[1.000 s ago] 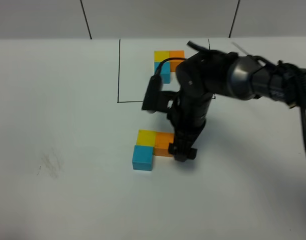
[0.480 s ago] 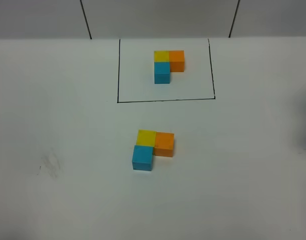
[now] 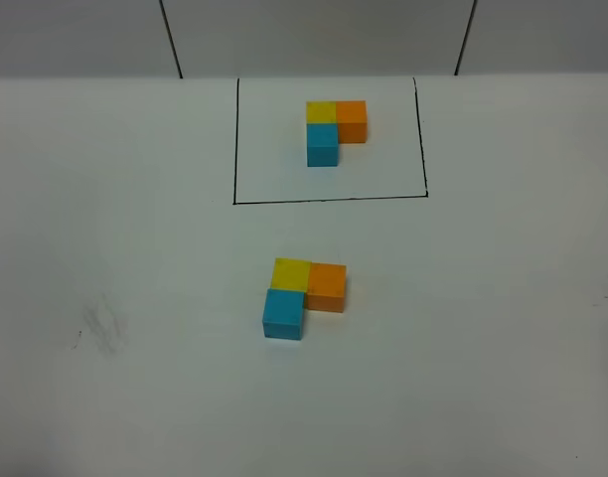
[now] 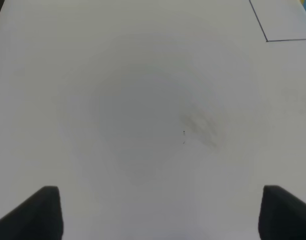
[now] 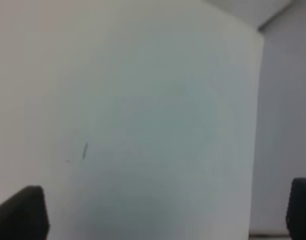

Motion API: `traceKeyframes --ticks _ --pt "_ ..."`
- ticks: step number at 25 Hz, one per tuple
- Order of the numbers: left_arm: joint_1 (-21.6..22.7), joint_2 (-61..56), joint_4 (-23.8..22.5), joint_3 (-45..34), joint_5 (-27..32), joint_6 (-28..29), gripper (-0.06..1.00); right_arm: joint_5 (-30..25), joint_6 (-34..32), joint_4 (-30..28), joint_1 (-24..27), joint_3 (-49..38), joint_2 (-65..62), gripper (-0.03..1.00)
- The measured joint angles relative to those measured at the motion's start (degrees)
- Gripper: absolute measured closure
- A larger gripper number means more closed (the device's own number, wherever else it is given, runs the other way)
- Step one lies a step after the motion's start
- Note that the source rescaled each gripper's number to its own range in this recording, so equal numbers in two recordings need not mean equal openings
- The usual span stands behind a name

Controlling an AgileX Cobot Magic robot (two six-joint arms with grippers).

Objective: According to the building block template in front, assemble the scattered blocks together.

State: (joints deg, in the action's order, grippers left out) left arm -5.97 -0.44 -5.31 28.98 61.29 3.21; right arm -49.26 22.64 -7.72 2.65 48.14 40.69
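Note:
The building block template [image 3: 329,129] is a black-outlined rectangle at the back of the table, framing joined yellow, orange and blue cubes in an L. In front of it the scattered blocks stand touching in the same L. The yellow block [image 3: 290,272] is at the corner, the orange block [image 3: 327,286] to its right and the blue block [image 3: 283,313] in front of it. Neither gripper shows in the exterior view. My left gripper [image 4: 163,215] is open over bare table. My right gripper [image 5: 160,212] is open over bare table near an edge.
The white table [image 3: 135,248] has a faint grey smudge [image 3: 100,326] at the left, which also shows in the left wrist view [image 4: 205,127]. A corner of the template's black outline [image 4: 266,39] is in the left wrist view. The table's edge [image 5: 255,125] runs through the right wrist view.
The right arm, which stood right beside the orange block, has drawn back to the right and left the exterior view. The three blocks stay joined in place.

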Motion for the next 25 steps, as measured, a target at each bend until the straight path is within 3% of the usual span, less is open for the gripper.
traceKeyframes --ticks 4,9,13,25 --pt "0.00 0.00 0.00 0.00 0.00 0.04 0.27 -4.85 -2.46 0.02 -4.13 -2.75 -9.42 0.04" --pt "0.00 0.00 0.00 0.00 0.00 0.06 0.27 -10.74 -9.56 0.02 -4.52 -5.75 -18.62 0.04" --pt "0.00 0.00 0.00 0.00 0.00 0.11 0.27 -11.56 -13.89 0.14 -4.52 -8.82 -25.93 0.04" --pt "0.00 0.00 0.00 0.00 0.00 0.05 0.27 -13.44 -16.39 4.91 -4.52 -18.31 -40.88 0.06"
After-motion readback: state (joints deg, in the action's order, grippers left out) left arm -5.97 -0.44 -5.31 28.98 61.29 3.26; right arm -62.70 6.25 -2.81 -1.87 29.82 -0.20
